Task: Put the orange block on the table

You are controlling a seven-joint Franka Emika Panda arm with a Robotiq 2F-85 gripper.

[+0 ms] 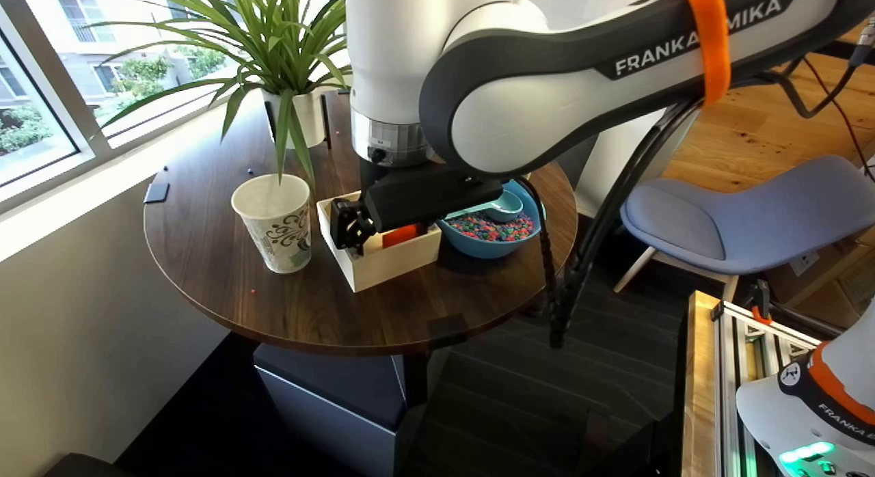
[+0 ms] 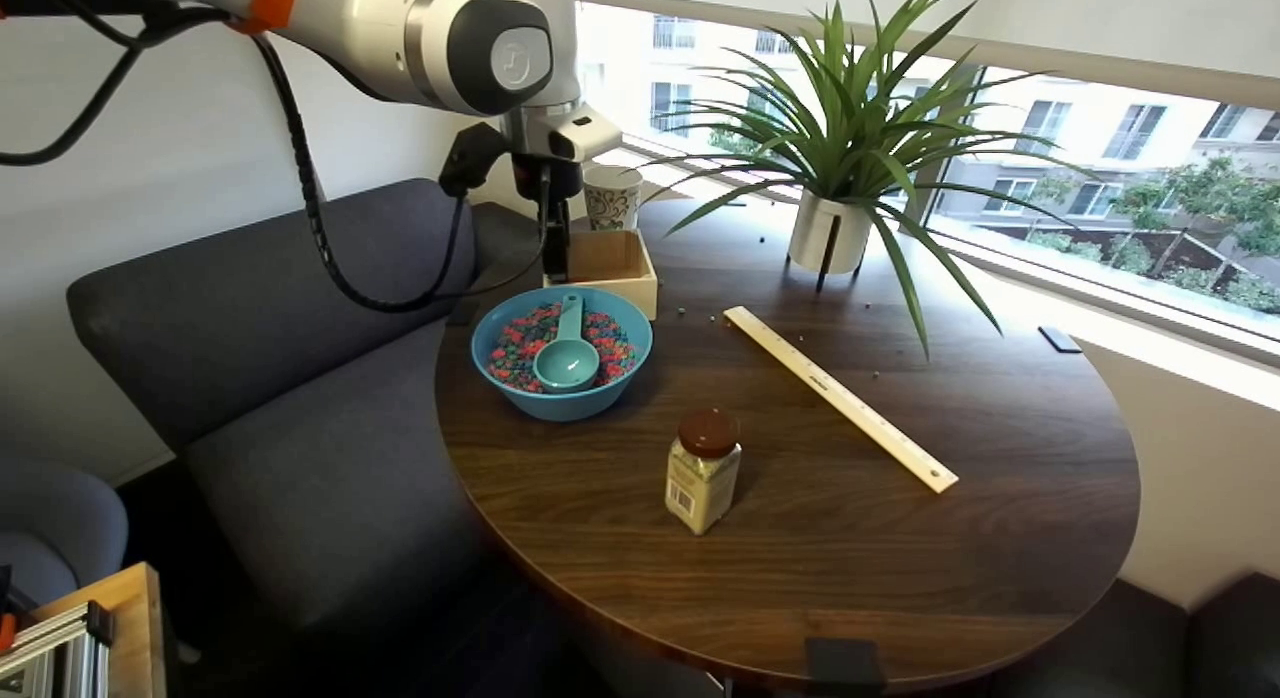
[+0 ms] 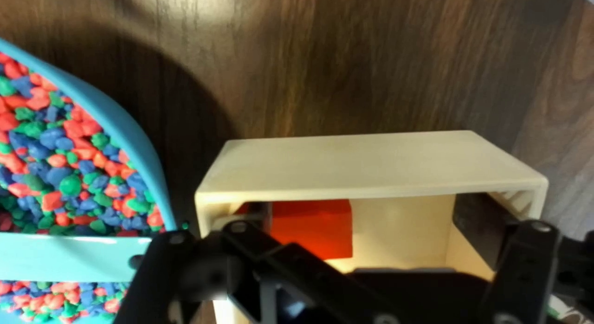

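Wrist view has the hand [image 3: 364, 212] reaching into the cream tray [image 3: 371, 166], its 2 fingers spread wide with nothing gripped. The orange block [image 3: 320, 226] lies in that tray, at the end nearest the blue bowl [image 3: 125, 119]; 1 finger overlaps it from this angle, and I cannot tell whether they touch. Probably the spread is meant to straddle the block, which must clear the tray's walls to reach the worktop [image 3: 325, 73]. Coloured pebbles [image 3: 69, 157] fill the bowl, a teal scoop [image 2: 567, 365] lying over them.
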